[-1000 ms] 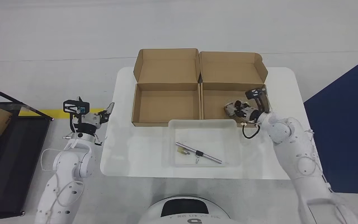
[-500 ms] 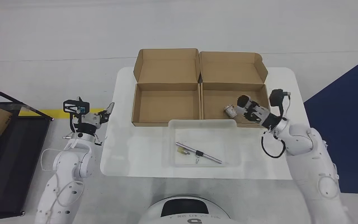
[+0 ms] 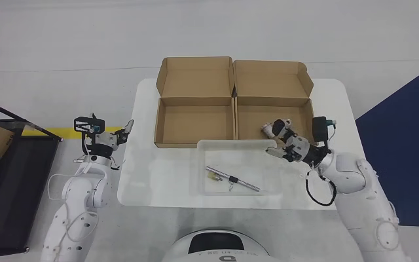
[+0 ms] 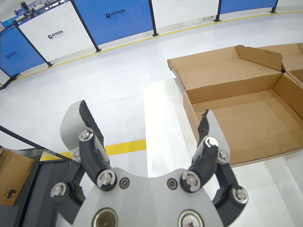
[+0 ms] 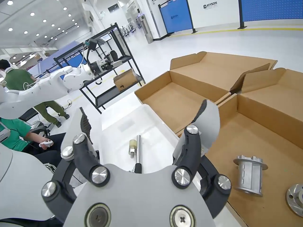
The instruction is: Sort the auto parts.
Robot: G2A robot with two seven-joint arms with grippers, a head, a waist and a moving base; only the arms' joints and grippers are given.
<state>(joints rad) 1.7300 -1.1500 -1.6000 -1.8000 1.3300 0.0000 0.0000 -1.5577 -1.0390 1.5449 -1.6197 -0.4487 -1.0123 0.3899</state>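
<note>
Standing on a white worktop [image 3: 163, 177] with rounded corners, 2 open cardboard boxes touch side by side with their lids folded back toward the far edge: the left box [image 3: 194, 121] and the right box [image 3: 288, 111]. Just in front of them, across their join, a clear tray [image 3: 255, 160] holds a metal rod [image 3: 234, 179] lying at a slant, with a small cream-tipped bolt [image 5: 132, 148] just beside it.

The right claw [image 3: 270, 139] hangs over the near edge of the right box, jaws wide and holding nothing. In that box a flanged metal cylinder [image 5: 249, 178] lies on its side, and a round metal disc [image 5: 296, 198] lies near it.

The left claw [image 4: 144, 116] sits at the worktop's left edge, jaws wide with nothing between them.

The worktop stands on a pale, glossy floor [image 4: 94, 79] marked with a yellow line [image 4: 125, 145]. Blue and white partition panels [image 4: 113, 22] on black posts close off the far side. A black shelf rack [image 5: 113, 72] stands to the left, and round lights dot the ceiling.
</note>
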